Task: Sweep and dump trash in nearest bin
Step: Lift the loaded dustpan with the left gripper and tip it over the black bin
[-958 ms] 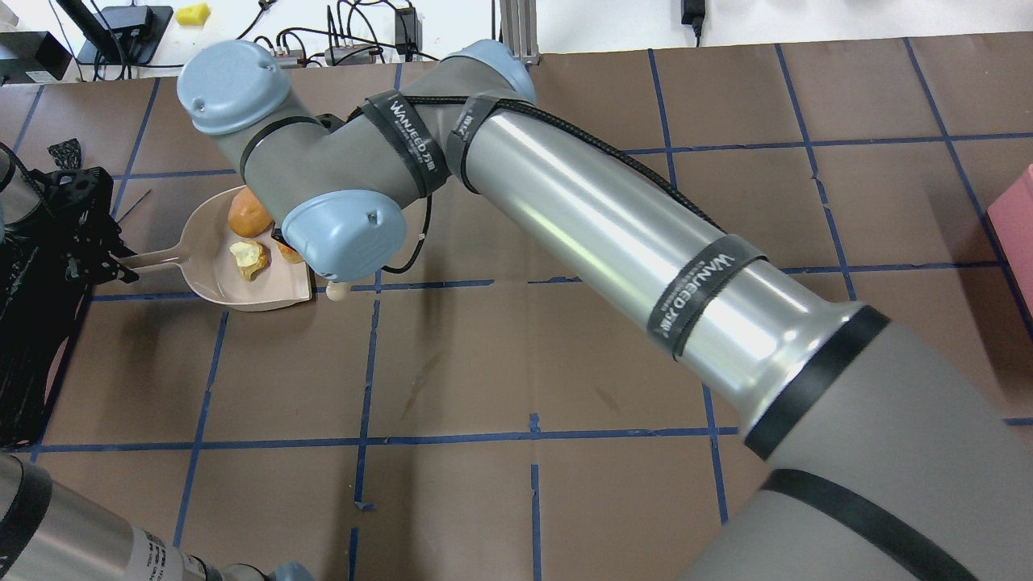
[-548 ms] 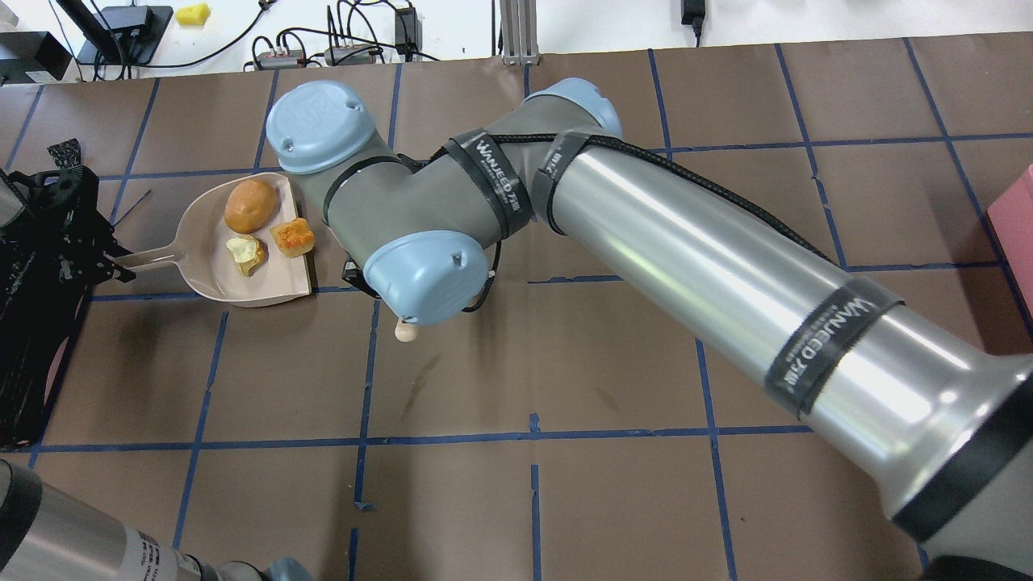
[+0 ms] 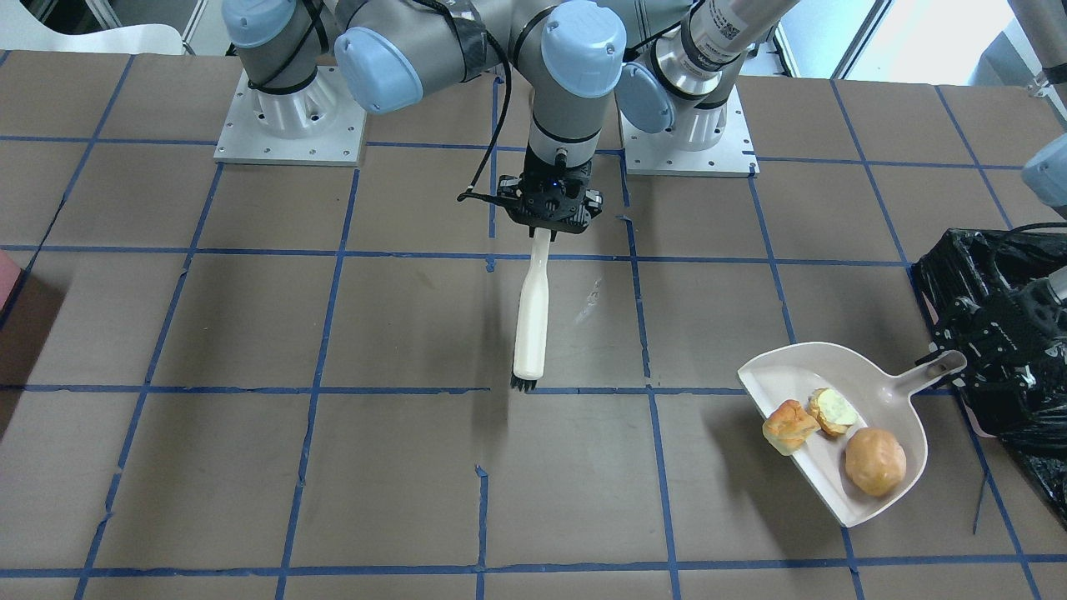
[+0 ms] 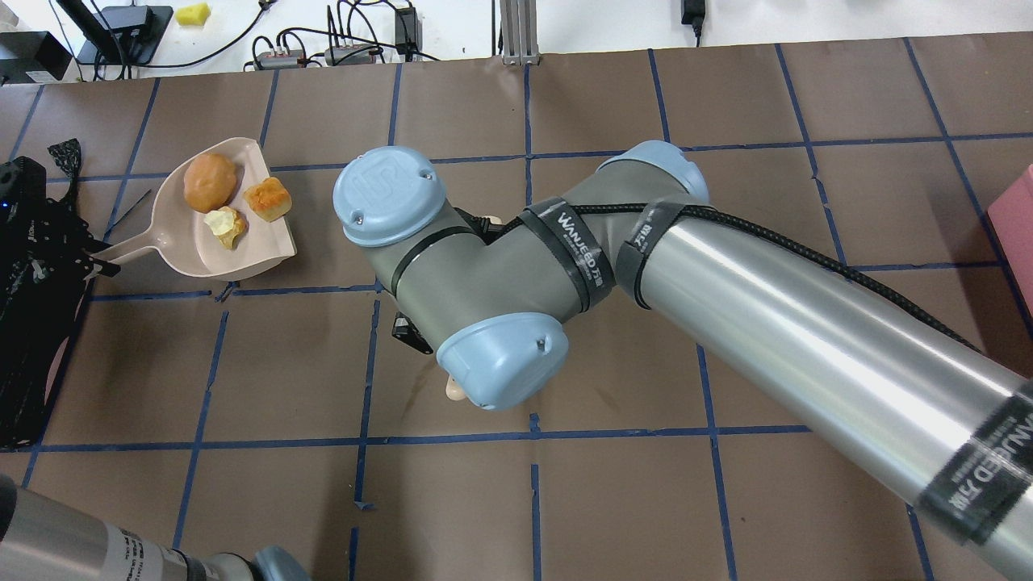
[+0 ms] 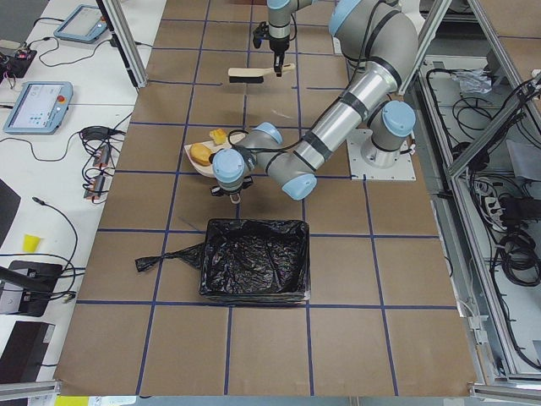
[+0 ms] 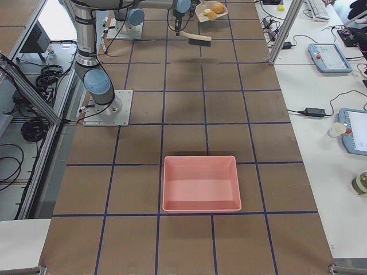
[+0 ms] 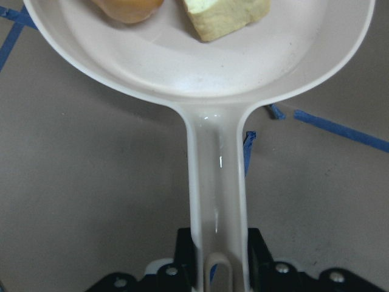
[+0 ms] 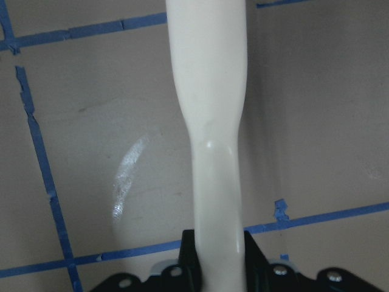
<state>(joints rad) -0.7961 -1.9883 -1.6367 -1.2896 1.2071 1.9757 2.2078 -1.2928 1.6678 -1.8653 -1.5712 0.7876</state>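
The beige dustpan [image 3: 884, 392] holds the trash: an orange-tan lump [image 3: 875, 461] and two spongy chunks [image 3: 788, 427] [image 3: 834, 408]. In the overhead view the lump [image 4: 210, 181] lies at the pan's far side. My left gripper [image 7: 217, 271] is shut on the dustpan handle [image 7: 216, 182], right beside the black-lined bin [image 3: 1000, 333]. My right gripper [image 3: 546, 227] is shut on the handle of the cream brush [image 3: 531, 317]. The brush points its black bristles [image 3: 523, 383] away from my base, over the table's middle.
The black-lined bin [image 5: 254, 258] stands at the table's left end. A pink bin [image 6: 200, 183] without a liner sits at the right end. My right arm [image 4: 726, 298] stretches across the table's centre. Cables and a yellow piece [image 4: 192, 13] lie beyond the far edge.
My right arm has pulled the brush away from the dustpan toward the table's middle. The dustpan with its trash has shifted a little farther from my base and turned slightly.
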